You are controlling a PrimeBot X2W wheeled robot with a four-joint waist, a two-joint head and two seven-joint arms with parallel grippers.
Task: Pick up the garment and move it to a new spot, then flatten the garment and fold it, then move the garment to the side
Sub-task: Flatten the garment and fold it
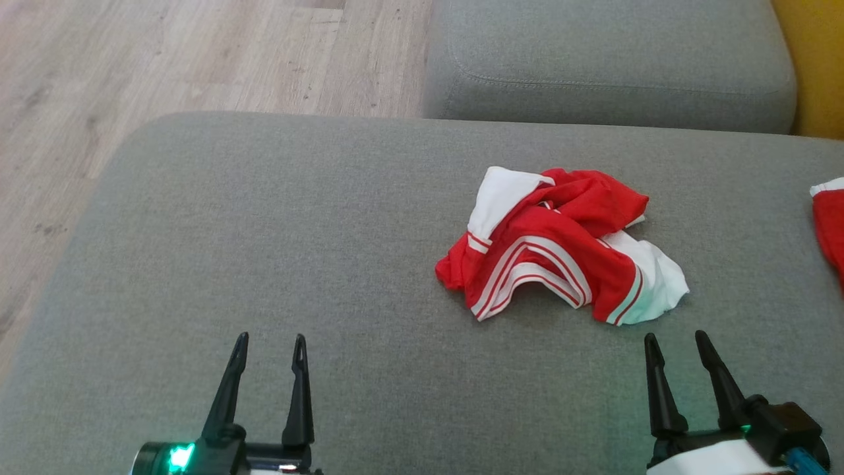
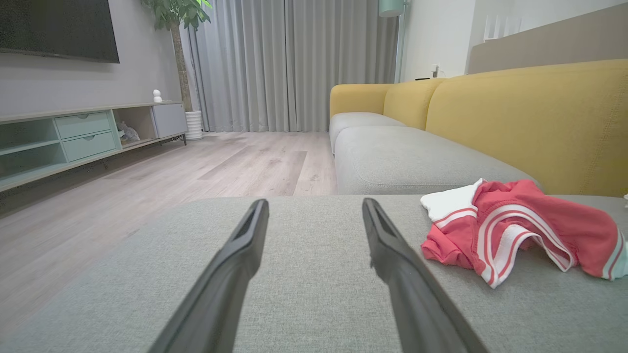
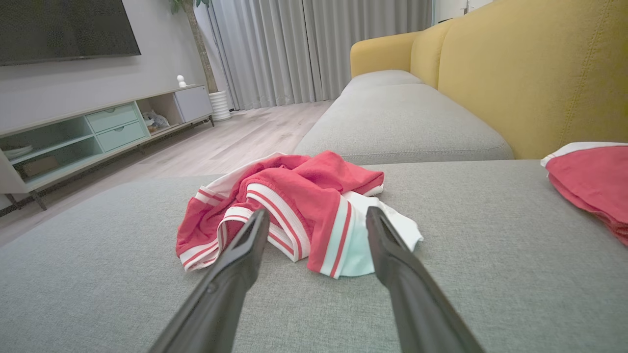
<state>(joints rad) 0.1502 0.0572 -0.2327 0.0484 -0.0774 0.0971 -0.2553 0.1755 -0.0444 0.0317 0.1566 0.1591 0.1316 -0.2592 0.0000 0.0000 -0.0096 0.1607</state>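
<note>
At the far left the wooden floor [image 1: 132, 66] runs beside the grey seat cushion [image 1: 264, 231]; over the near left part of this cushion the left gripper [image 1: 271, 338] hovers, its two dark fingers spread wide apart and nothing between them. The garment [image 1: 560, 244], red with white stripes and white panels, lies crumpled in a heap on the same cushion, to the right of the middle; it is well apart from the left gripper, ahead of it and to its right; in the left wrist view it lies to the right of the right finger and does not touch it. The right gripper [image 1: 676, 336] is near the garment, just in front of its near right corner, where the white cloth ends; its fingers also stand wide apart and hold nothing; in the head view a narrow strip of grey cushion shows between the fingertips and the cloth; in the right wrist view the heap lies straight ahead of the two tips. At the right edge of the cushion a second red cloth [image 1: 831, 224] with a white border lies apart from the garment; beyond it stands the yellow backrest [image 1: 817, 66].
</note>
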